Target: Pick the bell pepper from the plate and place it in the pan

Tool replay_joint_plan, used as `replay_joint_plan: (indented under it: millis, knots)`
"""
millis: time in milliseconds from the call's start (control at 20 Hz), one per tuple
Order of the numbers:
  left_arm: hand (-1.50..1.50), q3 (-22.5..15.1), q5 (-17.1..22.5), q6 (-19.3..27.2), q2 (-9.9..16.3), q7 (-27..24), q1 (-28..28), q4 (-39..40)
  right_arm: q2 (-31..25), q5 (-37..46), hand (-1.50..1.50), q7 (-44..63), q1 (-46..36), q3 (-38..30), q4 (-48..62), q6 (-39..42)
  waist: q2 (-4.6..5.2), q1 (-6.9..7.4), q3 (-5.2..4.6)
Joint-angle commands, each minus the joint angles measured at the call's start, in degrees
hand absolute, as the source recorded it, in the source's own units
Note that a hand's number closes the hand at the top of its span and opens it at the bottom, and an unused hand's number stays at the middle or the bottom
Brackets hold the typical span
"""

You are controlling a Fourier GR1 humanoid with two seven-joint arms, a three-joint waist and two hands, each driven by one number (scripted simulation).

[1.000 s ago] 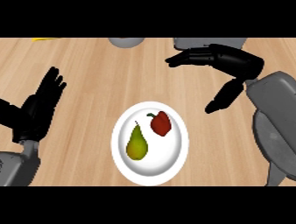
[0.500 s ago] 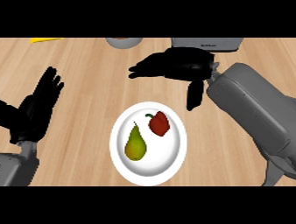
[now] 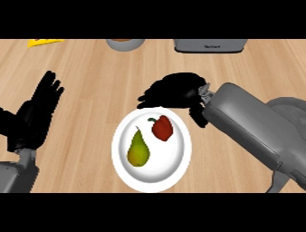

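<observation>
At far left we see the left hand [image 3: 30,118] resting near the edge of the view, fingers straight, spread and pointing up, holding nothing. To its right a white plate [image 3: 151,180] lies on the wooden table [image 3: 88,77], carrying a green-yellow pear [image 3: 138,148] on its left half and the red bell pepper [image 3: 162,128] on its upper right, the two lying just beside each other but apart. Above the plate's upper rim hovers the right hand [image 3: 174,90], palm down with its fingers bent loosely downward over the rim and nothing between them; it is near the bell pepper but not touching it, and its grey forearm runs off toward the lower right. Along the far edge of the table we note a yellow object [image 3: 45,42], a small round bowl [image 3: 125,44] and a grey appliance [image 3: 209,45]; the pan is not plainly in view, unless the round grey shape at the far right, partly hidden by the forearm, is it. We judge the bell pepper to be light, hollow and fairly stiff, with a smooth, somewhat slippery skin; we would take it across its broad middle, fingers on one side and thumb on the other, keeping clear of the pear.
</observation>
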Motion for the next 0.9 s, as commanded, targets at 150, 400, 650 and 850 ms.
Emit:
replay_joint_plan:
  millis: [150, 400, 650, 850]
  knots:
    - [0.00, 1.23, -1.42, 0.29, -1.32, 1.12, -2.06, 2.05, -1.14, 9.06, -1.50, 3.41, 1.78, 1.67, -8.31, 0.15, 0.01, -0.70, 0.01]
    - [0.00, 2.26, -0.80, -3.10, -0.81, -0.24, 3.23, -0.92, -1.10, 14.48, -1.50, 6.78, 6.08, 0.99, -14.17, 0.65, -0.03, -0.22, 0.01]
    - [0.00, 2.15, -4.29, -1.75, -2.03, 1.31, 2.79, -3.34, 3.62, 17.78, -1.50, 6.67, 8.97, -1.76, -14.88, 2.88, 0.03, -0.02, 0.02]
    - [0.00, 3.47, -3.62, -2.71, -3.45, 2.34, -1.47, 0.90, 9.30, 21.93, -1.50, 11.92, 11.59, 0.17, -15.59, 4.78, 0.06, -0.31, 0.02]
